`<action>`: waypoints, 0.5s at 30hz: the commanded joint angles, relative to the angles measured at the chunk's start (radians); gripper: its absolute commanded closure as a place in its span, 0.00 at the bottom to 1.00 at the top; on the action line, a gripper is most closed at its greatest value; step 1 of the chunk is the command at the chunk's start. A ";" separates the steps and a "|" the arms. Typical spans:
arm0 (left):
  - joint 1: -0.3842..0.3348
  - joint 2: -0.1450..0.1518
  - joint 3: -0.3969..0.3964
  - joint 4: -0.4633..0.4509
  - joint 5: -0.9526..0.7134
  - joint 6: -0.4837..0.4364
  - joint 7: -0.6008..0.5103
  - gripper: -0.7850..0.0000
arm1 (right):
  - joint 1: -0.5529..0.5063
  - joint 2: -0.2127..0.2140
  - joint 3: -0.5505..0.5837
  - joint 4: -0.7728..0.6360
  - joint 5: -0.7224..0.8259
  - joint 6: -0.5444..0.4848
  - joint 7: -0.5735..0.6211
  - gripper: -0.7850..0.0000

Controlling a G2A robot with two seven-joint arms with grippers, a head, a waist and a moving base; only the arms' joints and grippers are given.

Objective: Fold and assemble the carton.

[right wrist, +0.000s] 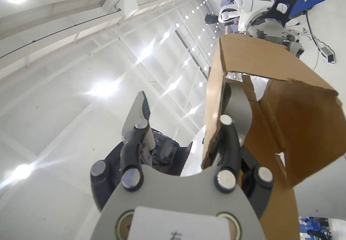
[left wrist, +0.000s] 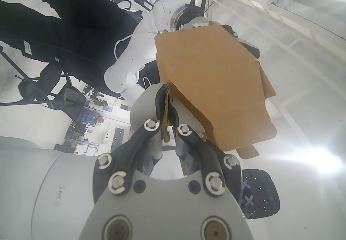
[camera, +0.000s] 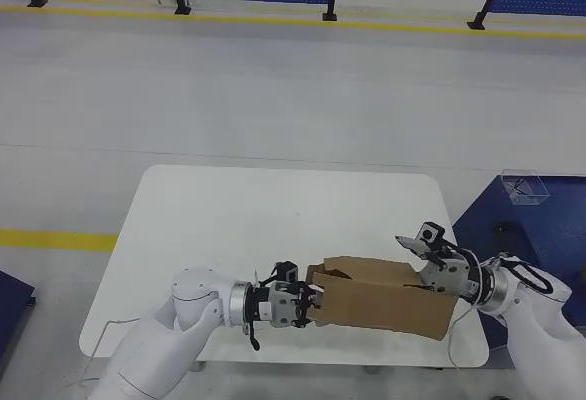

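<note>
Left wrist view puts the left gripper [left wrist: 165,101] first: its jaws are pinched together on a thin flap [left wrist: 165,119] of the carton [left wrist: 210,76], and the flap stands edge-on between the two pads. The carton's broad brown panel spreads out just past the fingertips. In the right wrist view the right gripper [right wrist: 186,95] has its jaws spread wide, with one wall of the carton standing between them. One finger [right wrist: 238,108] sits inside the carton close behind that wall. The other finger [right wrist: 139,111] is outside and well apart from the cardboard. Whether the inner finger presses on the wall cannot be told. From the top view the carton lies lengthwise between the two grippers, over the near right part of the white table [camera: 273,220]. The left gripper is at its left end and the right gripper at its far right corner. The carton's right end reaches close to the table's near right corner, and a flap juts up at the left end. Whether its underside rests on the tabletop cannot be told. Just beyond the table's right side stands a blue unit [camera: 563,230] with a small clear container [camera: 523,187] on top. A yellow stripe [camera: 43,239] runs across the floor to the table's left.
</note>
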 commanded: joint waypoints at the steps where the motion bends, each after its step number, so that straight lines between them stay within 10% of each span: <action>1: 0.001 0.000 0.001 -0.002 0.000 0.004 0.003 1.00 | -0.005 0.004 -0.005 -0.008 -0.027 0.001 0.011 0.90; 8: 0.003 0.002 0.002 -0.004 -0.001 0.017 0.004 1.00 | -0.011 0.017 0.001 -0.020 -0.114 -0.024 0.037 1.00; 10: 0.005 0.002 -0.005 -0.003 -0.013 0.020 0.009 0.00 | -0.010 0.018 0.010 -0.016 -0.118 -0.051 0.038 1.00; 15: 0.014 0.009 -0.052 0.010 -0.039 -0.005 0.022 0.00 | 0.000 0.021 0.053 0.011 -0.136 -0.172 0.021 1.00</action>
